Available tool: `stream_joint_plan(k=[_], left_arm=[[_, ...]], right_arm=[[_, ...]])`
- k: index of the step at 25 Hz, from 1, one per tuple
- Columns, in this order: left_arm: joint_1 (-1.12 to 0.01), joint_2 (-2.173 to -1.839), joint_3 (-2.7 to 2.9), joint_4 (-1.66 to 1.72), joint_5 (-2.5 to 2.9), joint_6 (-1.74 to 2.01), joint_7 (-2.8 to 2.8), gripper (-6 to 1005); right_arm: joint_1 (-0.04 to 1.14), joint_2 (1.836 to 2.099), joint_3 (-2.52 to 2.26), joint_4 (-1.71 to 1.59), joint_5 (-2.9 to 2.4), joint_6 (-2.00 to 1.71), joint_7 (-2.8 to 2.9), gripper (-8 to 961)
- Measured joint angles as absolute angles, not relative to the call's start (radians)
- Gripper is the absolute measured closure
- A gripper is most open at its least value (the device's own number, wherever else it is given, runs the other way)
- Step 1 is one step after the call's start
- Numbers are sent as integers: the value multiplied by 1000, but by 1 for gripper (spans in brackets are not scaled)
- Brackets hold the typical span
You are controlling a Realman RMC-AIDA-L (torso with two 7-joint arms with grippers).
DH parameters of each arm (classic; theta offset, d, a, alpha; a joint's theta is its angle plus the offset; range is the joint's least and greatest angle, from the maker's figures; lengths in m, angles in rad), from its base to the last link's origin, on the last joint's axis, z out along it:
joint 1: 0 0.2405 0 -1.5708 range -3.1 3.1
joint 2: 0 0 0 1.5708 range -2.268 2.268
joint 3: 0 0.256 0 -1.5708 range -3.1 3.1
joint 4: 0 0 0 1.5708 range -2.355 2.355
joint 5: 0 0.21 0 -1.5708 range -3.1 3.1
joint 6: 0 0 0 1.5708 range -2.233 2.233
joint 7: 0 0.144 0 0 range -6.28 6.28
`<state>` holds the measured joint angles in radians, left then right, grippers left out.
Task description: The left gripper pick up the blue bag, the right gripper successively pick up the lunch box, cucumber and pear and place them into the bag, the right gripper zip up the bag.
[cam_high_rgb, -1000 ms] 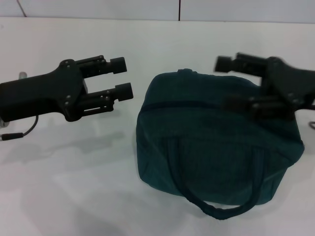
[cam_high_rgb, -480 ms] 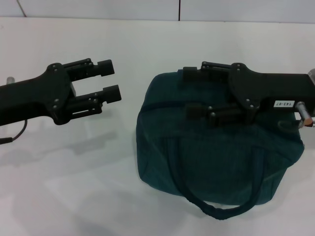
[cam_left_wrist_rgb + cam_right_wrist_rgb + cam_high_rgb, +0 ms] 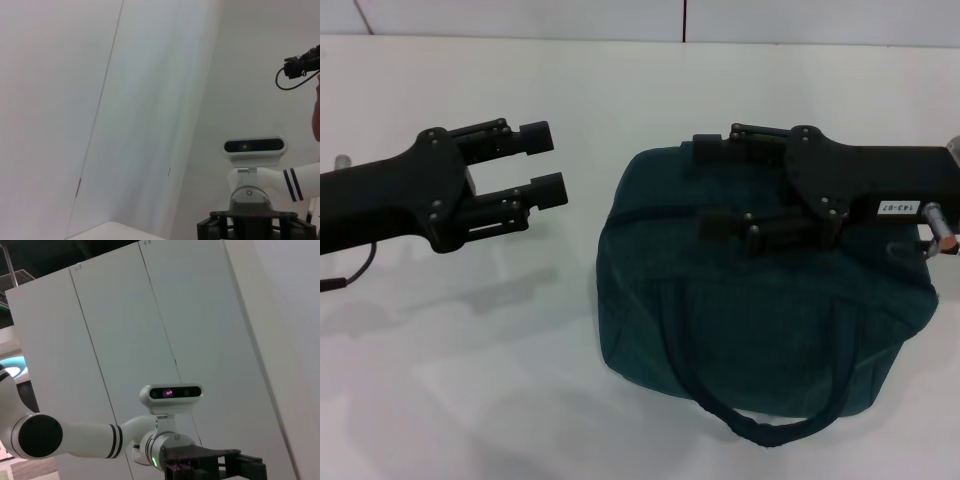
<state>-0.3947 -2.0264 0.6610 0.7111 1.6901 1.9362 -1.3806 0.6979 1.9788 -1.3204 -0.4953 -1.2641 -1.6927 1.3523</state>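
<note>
Left end effector (image 3: 542, 162) held spread above desk (image 3: 470, 350), apart from blue bag (image 3: 760, 300) | right end effector (image 3: 712, 187) spread over bag top | bag zipped, judged soft, yielding; handle loop (image 3: 760, 428) suggested as hold.

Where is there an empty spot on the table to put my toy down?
Bare white table lies in front of the left gripper, left of the blue bag. More runs behind both grippers. It is crowded where the right gripper hangs over the bag.
</note>
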Motion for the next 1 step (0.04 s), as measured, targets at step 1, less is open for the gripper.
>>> stream_joint_plan(k=[1], left_arm=[[-395, -2026, 661, 711, 1690, 1936, -1381, 334]], right_arm=[[698, 1979, -1320, -495, -1264, -1692, 1352, 67]])
